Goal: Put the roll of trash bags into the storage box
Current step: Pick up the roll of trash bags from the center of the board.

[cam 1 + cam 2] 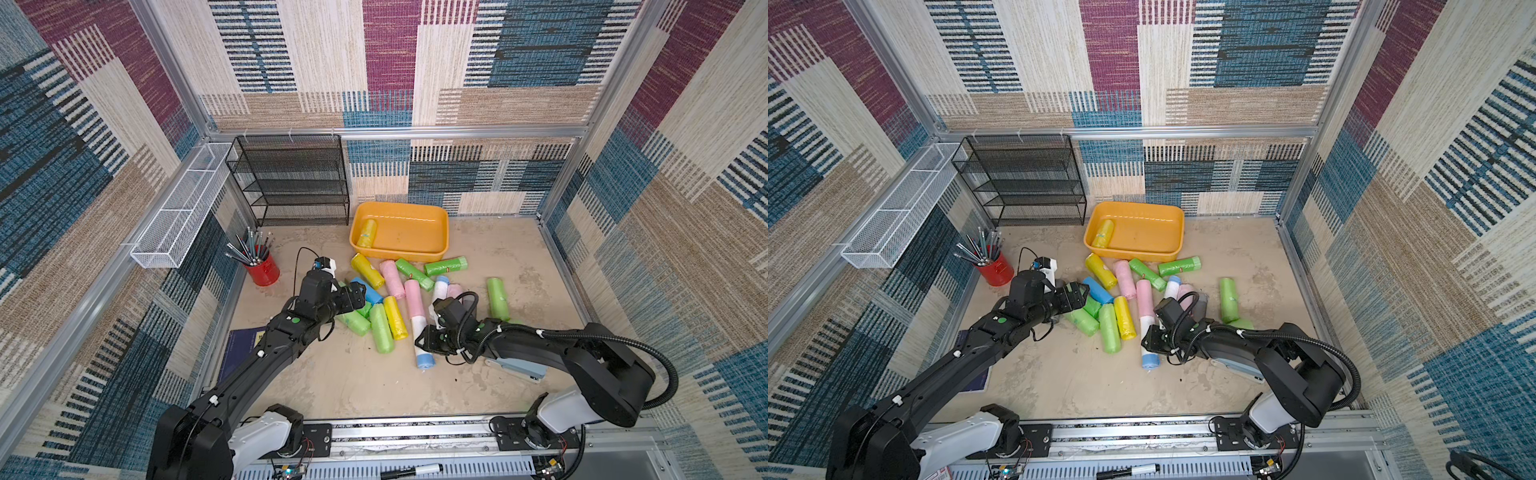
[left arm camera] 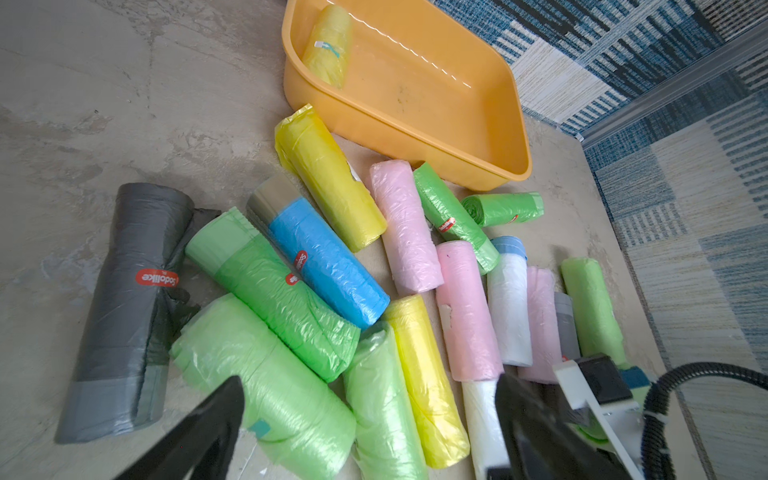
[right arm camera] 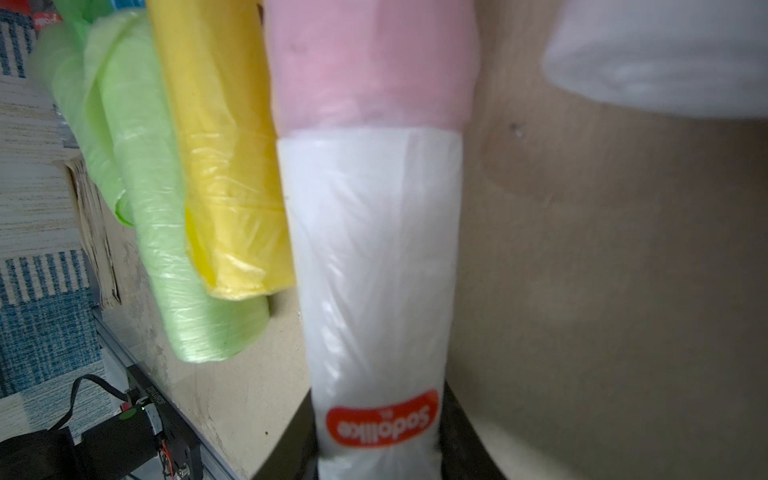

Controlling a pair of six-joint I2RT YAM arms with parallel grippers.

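The orange-yellow storage box (image 1: 415, 235) (image 1: 1144, 237) (image 2: 436, 104) stands at the back with one yellow roll (image 1: 367, 233) lying in it. Several rolls of trash bags in green, yellow, pink, blue, white and grey lie in a heap in front of it. My right gripper (image 1: 424, 337) (image 3: 378, 449) is shut on a white roll with a blue end (image 1: 423, 351) (image 3: 374, 270) at the heap's near edge; the roll lies along the table. My left gripper (image 1: 358, 304) (image 2: 365, 449) hangs open over the pale green rolls (image 2: 270, 395) at the heap's left side, nothing between its fingers.
A black mesh rack (image 1: 291, 178) and a white wire basket (image 1: 178, 208) stand at the back left. A red cup of pencils (image 1: 262, 270) is left of my left gripper. A blue book (image 1: 241, 345) lies under the left arm, a pale blue object (image 1: 519, 368) under the right.
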